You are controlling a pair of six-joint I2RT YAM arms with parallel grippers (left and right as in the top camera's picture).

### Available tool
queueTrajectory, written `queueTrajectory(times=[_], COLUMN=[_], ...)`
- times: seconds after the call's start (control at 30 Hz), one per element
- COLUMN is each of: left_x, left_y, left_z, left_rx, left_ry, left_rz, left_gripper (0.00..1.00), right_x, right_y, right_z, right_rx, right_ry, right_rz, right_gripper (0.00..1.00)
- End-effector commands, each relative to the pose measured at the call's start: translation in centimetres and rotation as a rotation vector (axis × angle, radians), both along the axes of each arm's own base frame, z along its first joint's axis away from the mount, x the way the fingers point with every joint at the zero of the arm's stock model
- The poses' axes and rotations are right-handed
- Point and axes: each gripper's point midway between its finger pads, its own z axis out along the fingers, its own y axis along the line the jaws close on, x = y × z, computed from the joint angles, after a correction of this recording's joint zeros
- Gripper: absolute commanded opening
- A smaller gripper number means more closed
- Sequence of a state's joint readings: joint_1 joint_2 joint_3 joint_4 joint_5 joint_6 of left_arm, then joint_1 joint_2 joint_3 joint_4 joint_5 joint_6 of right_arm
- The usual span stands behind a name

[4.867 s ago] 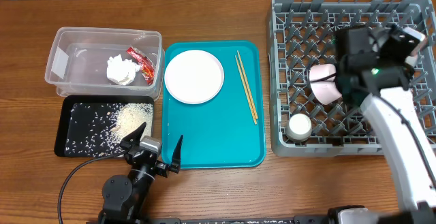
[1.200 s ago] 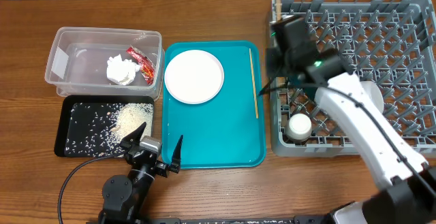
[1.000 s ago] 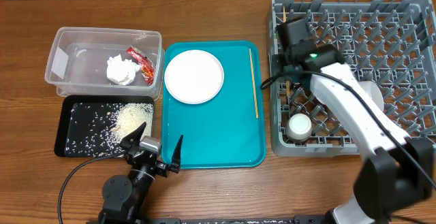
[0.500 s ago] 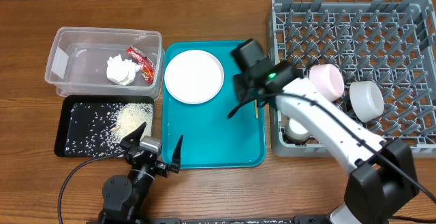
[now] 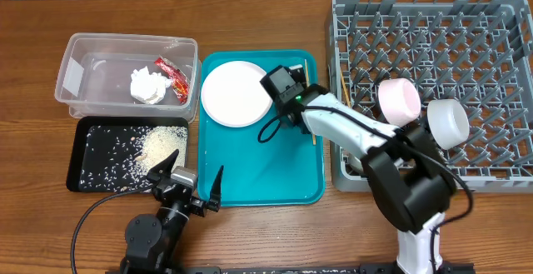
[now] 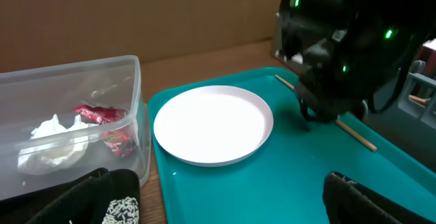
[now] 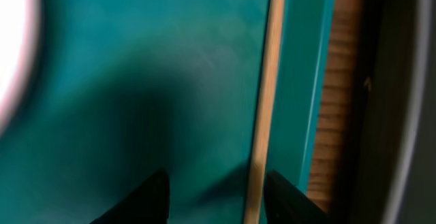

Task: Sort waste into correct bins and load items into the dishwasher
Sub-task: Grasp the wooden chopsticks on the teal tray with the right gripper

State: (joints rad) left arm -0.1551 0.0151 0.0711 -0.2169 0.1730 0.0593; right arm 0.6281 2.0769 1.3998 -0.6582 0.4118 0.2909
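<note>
Chopstick (image 7: 267, 94) between spread jaws of right gripper (image 7: 218, 200) — nearer one finger.

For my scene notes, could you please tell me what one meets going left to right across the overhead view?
In order: clear tub → white plate → chopstick on the teal tray → pink bowl → white bowl.

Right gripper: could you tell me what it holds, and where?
Nothing; the right gripper is open, straddling a thin wooden chopstick on the teal tray.

White plate (image 5: 235, 95), teal tray (image 5: 258, 166) (grey grid-floored rack (image 5: 466, 24)).
</note>
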Motion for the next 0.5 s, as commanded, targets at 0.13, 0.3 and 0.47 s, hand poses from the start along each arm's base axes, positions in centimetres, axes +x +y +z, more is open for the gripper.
queueTrajectory(times=[0.13,0.3,0.47], left_x=[-0.1,-0.1,-0.1], left_y=[-0.1,-0.1,-0.1], left_z=[0.1,0.1,0.1], left_rx=[0.005,0.005,0.005], left_ry=[-0.01,-0.01,-0.01], left_rz=[-0.007,-0.007,-0.007], left_gripper=[1.0,1.0,1.0], right_x=[-1.2,-3.3,-2.8], right_y=[0.0,1.6,0.5], right_z=[-2.3,-3.1,-1.0], right_rx=[0.002,0.098,0.013], right_ry=[0.088,0.206,0.164], right_rz=[0.018,0.053,0.041], right_gripper=[0.25,0.23,0.28])
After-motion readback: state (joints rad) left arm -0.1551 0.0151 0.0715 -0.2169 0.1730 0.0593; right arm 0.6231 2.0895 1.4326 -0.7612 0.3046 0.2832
